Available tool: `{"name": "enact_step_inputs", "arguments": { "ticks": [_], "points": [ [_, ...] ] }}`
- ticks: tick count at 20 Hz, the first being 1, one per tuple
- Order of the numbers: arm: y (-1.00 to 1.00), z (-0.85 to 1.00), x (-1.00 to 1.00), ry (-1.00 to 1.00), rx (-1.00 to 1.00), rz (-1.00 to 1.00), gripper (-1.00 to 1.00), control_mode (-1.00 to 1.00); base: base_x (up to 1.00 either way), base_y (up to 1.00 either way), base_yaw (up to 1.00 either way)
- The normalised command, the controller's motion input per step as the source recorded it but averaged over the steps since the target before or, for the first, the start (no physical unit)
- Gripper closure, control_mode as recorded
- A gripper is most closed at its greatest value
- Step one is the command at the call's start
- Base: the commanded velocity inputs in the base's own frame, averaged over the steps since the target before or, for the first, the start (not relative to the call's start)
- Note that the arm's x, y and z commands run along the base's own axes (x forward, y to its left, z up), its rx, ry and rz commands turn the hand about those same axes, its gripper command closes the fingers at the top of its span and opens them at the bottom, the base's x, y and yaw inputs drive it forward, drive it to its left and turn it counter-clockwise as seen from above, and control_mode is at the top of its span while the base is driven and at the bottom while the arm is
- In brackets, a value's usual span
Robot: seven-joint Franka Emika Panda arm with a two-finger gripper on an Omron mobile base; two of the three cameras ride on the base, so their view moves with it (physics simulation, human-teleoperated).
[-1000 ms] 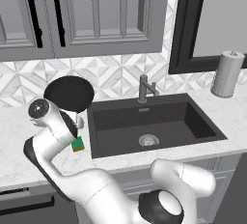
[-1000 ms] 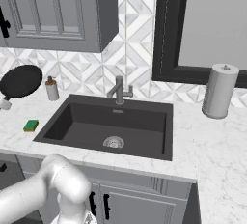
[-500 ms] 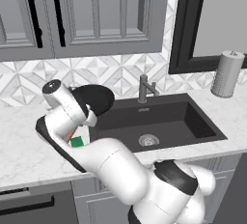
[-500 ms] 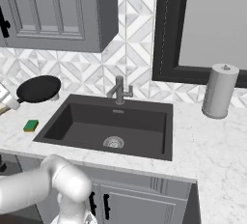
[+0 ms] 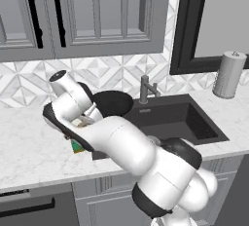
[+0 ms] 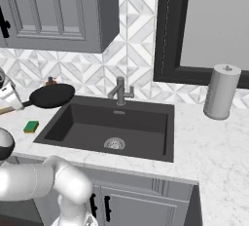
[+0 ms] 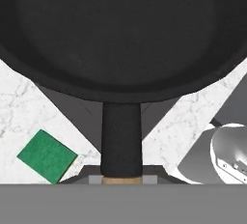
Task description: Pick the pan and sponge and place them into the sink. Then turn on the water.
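The gripper (image 6: 12, 104) is clamped on the pan (image 6: 51, 95) by its handle, at the frame's left, over the sink (image 6: 160, 144) edge. Stiff and head-heavy, it likely droops; gripping nearer the bowl would steady it. The sponge (image 6: 31, 126) lies lower left.

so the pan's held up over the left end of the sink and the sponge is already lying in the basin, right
Not quite. The pan is held up at the left end of the sink, but the sponge lies on the counter beside the basin's left edge, as the right base view shows.
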Motion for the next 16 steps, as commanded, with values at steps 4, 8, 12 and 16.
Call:
{"name": "enact_step_inputs", "arguments": {
  "ticks": [4,8,12,16],
  "points": [
    [-0.38,0.0,0.01,0.01,0.03,-0.09,1.0,-1.0,0.0,0.0,0.0],
    [-0.39,-0.07,-0.01,0.09,0.08,-0.11,1.0,-1.0,0.0,0.0,0.0],
    [-0.33,-0.01,-0.02,0.02,0.09,-0.1,1.0,-1.0,0.0,0.0,0.0],
    [-0.28,-0.2,0.0,-0.07,0.03,-0.08,1.0,-1.0,0.0,0.0,0.0]
  ]
}}
